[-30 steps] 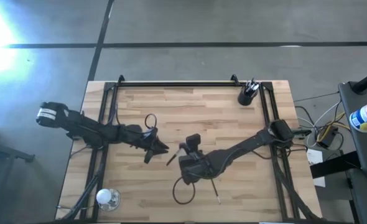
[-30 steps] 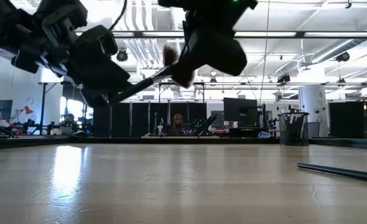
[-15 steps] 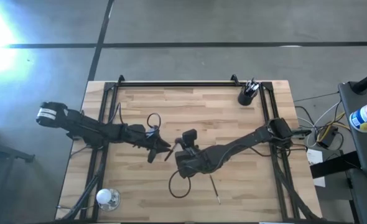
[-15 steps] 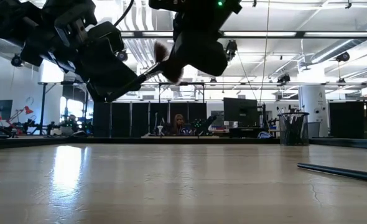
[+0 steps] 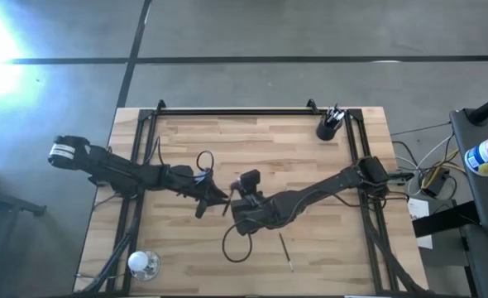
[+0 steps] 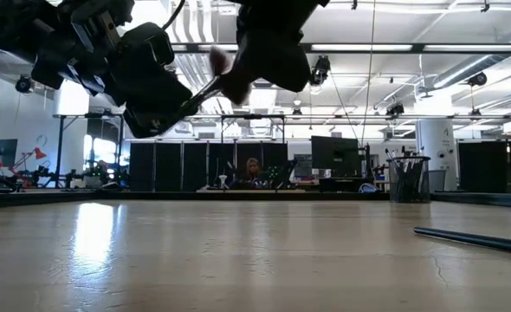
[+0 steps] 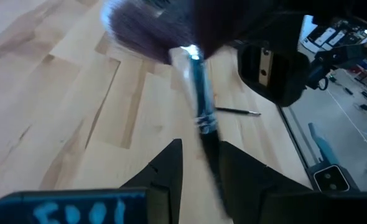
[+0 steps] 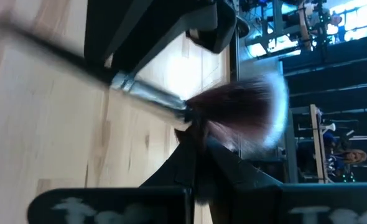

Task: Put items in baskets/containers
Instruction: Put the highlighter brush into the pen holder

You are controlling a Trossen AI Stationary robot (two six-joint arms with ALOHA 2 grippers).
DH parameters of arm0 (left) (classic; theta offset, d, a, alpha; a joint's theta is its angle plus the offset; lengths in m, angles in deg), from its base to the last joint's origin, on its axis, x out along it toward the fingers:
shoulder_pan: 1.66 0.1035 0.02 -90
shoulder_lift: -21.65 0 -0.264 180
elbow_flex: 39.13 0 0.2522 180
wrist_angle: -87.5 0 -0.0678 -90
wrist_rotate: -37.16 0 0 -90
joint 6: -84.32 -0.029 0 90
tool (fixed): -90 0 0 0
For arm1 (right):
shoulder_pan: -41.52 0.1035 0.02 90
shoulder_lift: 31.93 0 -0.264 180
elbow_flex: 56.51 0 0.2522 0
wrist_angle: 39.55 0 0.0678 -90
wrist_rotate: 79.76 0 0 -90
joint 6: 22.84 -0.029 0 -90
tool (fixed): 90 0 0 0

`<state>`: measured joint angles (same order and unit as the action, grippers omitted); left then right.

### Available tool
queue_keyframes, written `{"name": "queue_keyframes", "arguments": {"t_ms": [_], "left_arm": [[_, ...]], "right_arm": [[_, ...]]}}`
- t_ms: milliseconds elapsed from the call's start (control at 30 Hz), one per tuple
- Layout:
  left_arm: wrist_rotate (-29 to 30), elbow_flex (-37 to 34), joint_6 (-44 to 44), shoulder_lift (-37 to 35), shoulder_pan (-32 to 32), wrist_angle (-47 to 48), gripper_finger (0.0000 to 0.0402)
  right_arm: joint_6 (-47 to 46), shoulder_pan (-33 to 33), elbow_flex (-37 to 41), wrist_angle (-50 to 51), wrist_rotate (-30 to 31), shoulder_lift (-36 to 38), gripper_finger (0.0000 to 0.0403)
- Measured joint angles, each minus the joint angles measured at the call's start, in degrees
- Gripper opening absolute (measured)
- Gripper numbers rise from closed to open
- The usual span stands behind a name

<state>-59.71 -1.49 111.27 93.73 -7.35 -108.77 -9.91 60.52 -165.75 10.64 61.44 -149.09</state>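
Jaws-wise, our left gripper (image 5: pixel 213 199) is part open around the fan brush (image 7: pixel 171 37) handle mid-table above the wood, and our right gripper (image 5: pixel 237 196) is pinched shut at its bristles. Dark cup (image 5: pixel 327 129) already holds several brushes; one loose brush (image 5: pixel 284 251) is left.

I have both arms reaching inward, meeting above the middle of the counter. The left hand (image 5: pixel 212 197) is raised off the surface, its two dark fingers (image 7: pixel 165 171) parted with the brush handle running between them. The right hand (image 5: pixel 237 199) is raised just beside it, fingers pressed together on the bristle end, facing the left hand.
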Motion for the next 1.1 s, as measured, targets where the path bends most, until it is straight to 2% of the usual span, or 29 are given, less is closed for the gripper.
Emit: {"name": "queue_keyframes", "arguments": {"t_ms": [200,400,1100], "left_arm": [[0.0,0.0,0.0,0.0,0.0,0.0,0.0097],[2.3,0.0,0.1,0.0,0.0,0.1,0.0097],[3.1,0.0,0.0,0.1,0.0,-2.5,0.0097]], "right_arm": [[-3.1,-0.1,0.0,2.4,0.0,0.0,0.0012],[-3.5,0.0,0.1,2.1,0.0,0.0,0.0012],[-4.5,0.0,-1.6,-0.9,-0.2,0.0,0.0012]]}}
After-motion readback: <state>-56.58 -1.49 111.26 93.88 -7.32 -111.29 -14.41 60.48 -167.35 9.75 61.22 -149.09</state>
